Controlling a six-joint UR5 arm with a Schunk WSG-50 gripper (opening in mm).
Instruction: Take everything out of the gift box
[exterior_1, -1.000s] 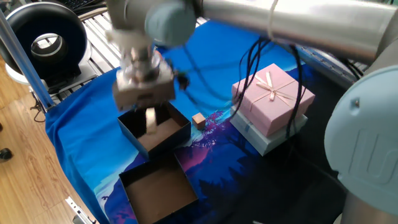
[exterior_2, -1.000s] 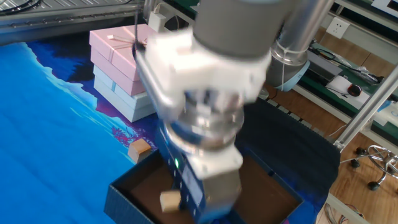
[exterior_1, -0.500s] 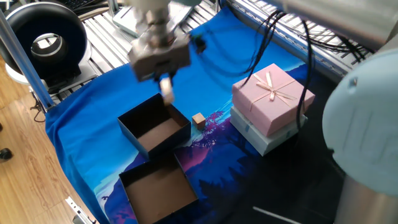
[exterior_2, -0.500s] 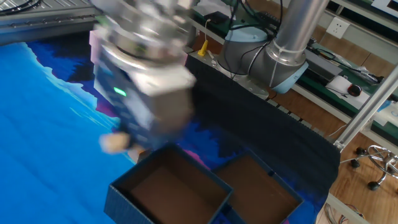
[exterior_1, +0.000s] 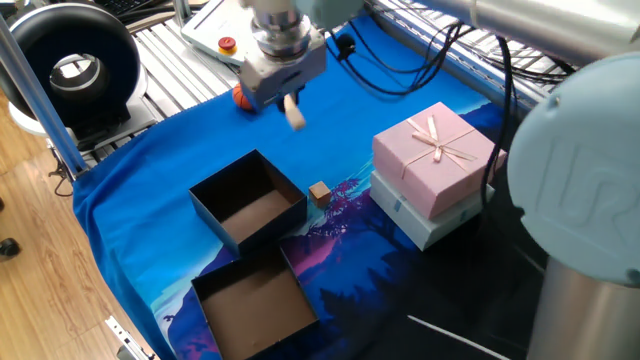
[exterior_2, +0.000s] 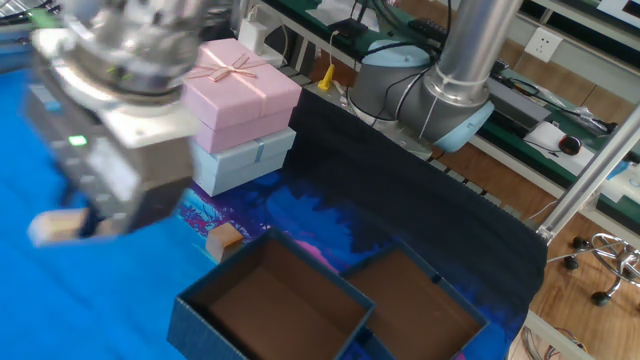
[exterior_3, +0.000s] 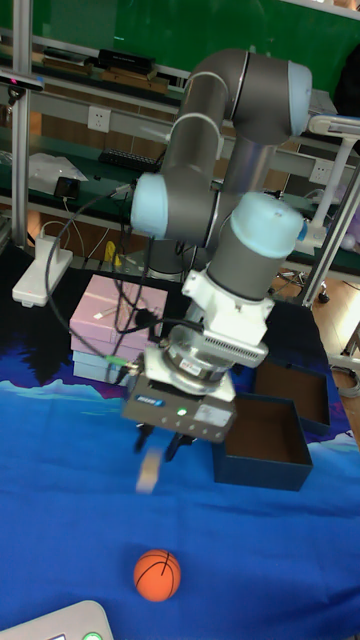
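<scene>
My gripper (exterior_1: 290, 100) is opening and letting go of the flat pale wooden bar (exterior_1: 295, 116) in the air above the blue cloth, beyond the gift box (exterior_1: 232, 176). The bar (exterior_3: 150, 470) is just below the gripper (exterior_3: 160, 445), above and slightly left of the orange ball (exterior_3: 157, 575) on the cloth. The gift box (exterior_2: 205, 318) has black walls, and its brown floor shows nothing on it. Just outside the box's corner, the tan cube (exterior_1: 319, 194) sits on the cloth; this cube (exterior_2: 225, 240) is also in the other fixed view.
A shallower brown-walled tray (exterior_1: 215, 283) touches the gift box's near side. A pink box with a bow (exterior_1: 438, 150) is stacked on a pale blue box (exterior_1: 420, 222) at the right. A black round device (exterior_1: 70, 62) stands at the far left.
The gripper rose out of the gift box with the bar and carried it away over the cloth toward the ball. The box's floor is now bare.
</scene>
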